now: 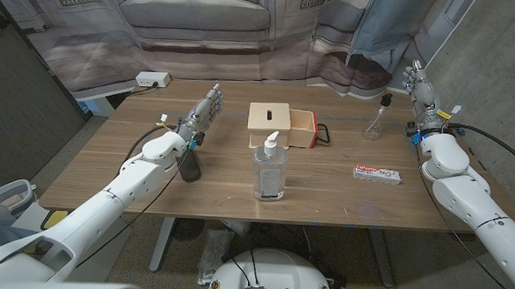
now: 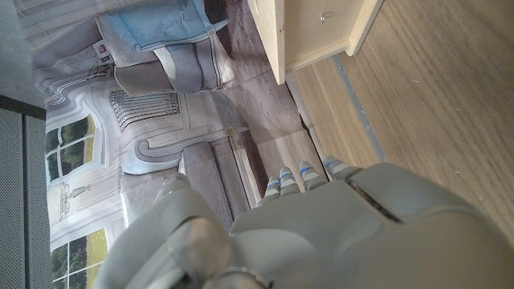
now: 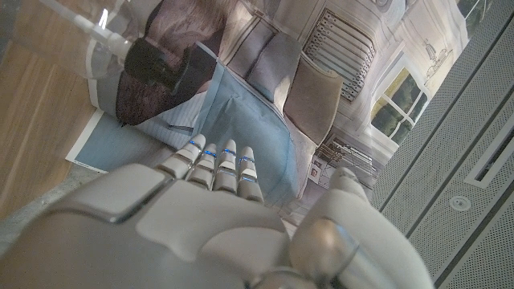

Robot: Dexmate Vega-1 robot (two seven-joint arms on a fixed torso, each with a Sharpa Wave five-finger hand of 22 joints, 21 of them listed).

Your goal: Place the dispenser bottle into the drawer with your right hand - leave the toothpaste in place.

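Note:
The clear dispenser bottle (image 1: 269,169) with a white pump stands upright near the table's front middle. Just behind it sits a light wooden box (image 1: 270,121) whose drawer (image 1: 303,129) is pulled out to the right, black handle (image 1: 324,134) at its end. The toothpaste (image 1: 376,173) lies flat to the right of the bottle. My right hand (image 1: 421,89) is raised at the table's far right edge, fingers straight, holding nothing, well away from the bottle. My left hand (image 1: 203,114) hovers left of the box, fingers stretched out and empty; the box corner (image 2: 309,32) is seen beyond that hand (image 2: 337,229).
A small clear spray bottle (image 1: 377,121) stands at the back right, close to my right hand. A dark object (image 1: 189,167) lies under my left forearm. A white power strip (image 1: 152,79) sits on the table's far left corner.

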